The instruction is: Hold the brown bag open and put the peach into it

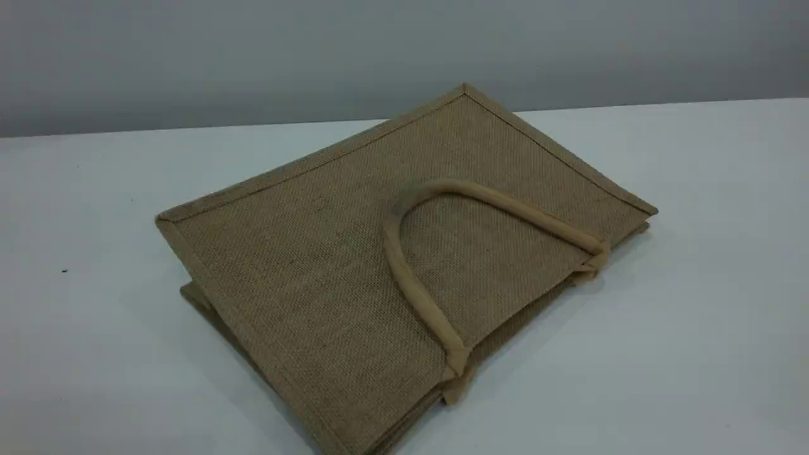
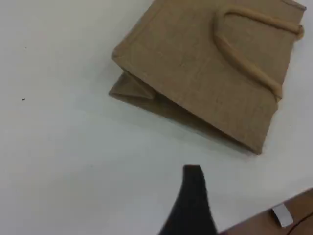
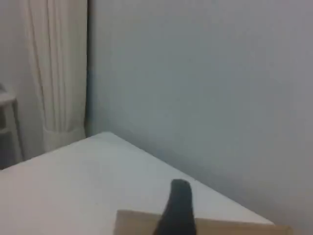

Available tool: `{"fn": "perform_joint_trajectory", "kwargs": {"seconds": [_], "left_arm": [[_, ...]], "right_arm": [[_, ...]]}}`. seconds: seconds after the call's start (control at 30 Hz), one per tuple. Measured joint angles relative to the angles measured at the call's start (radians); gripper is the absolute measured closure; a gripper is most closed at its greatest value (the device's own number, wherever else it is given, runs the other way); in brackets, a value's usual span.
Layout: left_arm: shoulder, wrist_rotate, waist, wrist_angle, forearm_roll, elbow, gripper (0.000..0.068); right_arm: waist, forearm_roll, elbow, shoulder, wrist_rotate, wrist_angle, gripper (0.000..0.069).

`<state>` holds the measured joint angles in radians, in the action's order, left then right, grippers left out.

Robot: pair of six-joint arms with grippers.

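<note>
The brown bag (image 1: 316,265) lies flat and folded on the white table (image 1: 95,354), mouth toward the lower right. One tan loop handle (image 1: 455,188) rests on its upper face. The left wrist view shows the bag (image 2: 195,63) from above, well beyond the single dark fingertip (image 2: 193,196) of my left gripper, which has nothing at it. In the right wrist view a strip of the bag (image 3: 230,226) lies just behind my right gripper's dark fingertip (image 3: 178,205), which is also bare. Neither arm appears in the scene view. The peach is out of view.
A grey wall (image 1: 253,57) runs behind the table's far edge. In the left wrist view a brown surface (image 2: 298,205) with a small white piece (image 2: 282,215) lies past the table's edge. A pale curtain (image 3: 54,73) hangs beyond the table's corner.
</note>
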<state>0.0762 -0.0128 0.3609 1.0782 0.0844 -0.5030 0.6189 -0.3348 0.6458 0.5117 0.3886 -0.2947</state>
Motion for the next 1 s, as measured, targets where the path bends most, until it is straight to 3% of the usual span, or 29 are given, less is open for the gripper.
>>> {"fn": "perform_joint_trajectory", "kwargs": {"seconds": [0.17, 0.63, 1.0], "left_arm": [[0.000, 0.000, 0.000, 0.000, 0.000, 0.000, 0.0134], [0.000, 0.000, 0.000, 0.000, 0.001, 0.000, 0.0134], [0.000, 0.000, 0.000, 0.000, 0.001, 0.000, 0.0134]], "right_arm": [[0.000, 0.057, 0.001, -0.142, -0.113, -0.159, 0.0129], [-0.015, 0.110, 0.001, -0.394, -0.217, -0.559, 0.0129], [-0.308, 0.145, 0.001, -0.514, -0.250, -0.737, 0.0129]]}}
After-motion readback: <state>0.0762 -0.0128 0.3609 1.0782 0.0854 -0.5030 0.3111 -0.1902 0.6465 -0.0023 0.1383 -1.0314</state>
